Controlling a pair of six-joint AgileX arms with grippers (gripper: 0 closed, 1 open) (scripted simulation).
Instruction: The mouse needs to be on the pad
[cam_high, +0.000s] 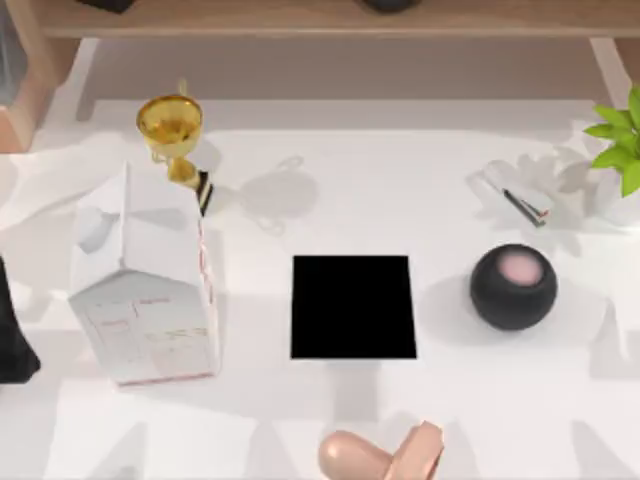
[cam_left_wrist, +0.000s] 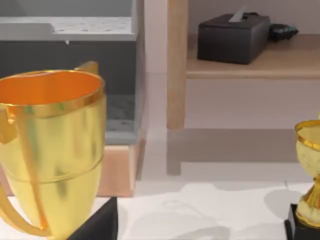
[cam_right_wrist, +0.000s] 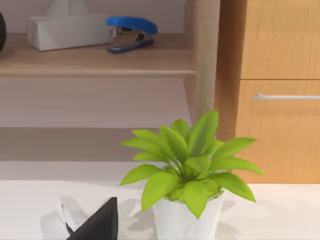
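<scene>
Nearest, at the table's front edge, a peach-coloured rounded object (cam_high: 380, 455) is recorded, just ahead of the pad (cam_high: 353, 306). The pad is laid flat at the table's centre with its black surface bare. To its right, apart from it, a black ball (cam_high: 513, 287) with a pink spot is placed. To its left a white carton (cam_high: 145, 290) is stood upright. The left arm (cam_high: 10, 335) is seen as a dark mass at the left edge. Behind the carton a gold trophy (cam_high: 172, 135) is set, and it is shown at the right edge of the left wrist view, away from a dark part of the left gripper (cam_left_wrist: 97, 225); whether that gripper is spread or closed cannot be told. At the far right a potted plant (cam_high: 622, 140) is listed. It is faced in the right wrist view by a dark part of the right gripper (cam_right_wrist: 100, 222), whose state likewise cannot be told. Farthest, on a wooden shelf (cam_right_wrist: 95, 60), a blue stapler (cam_right_wrist: 131, 32) is kept.
</scene>
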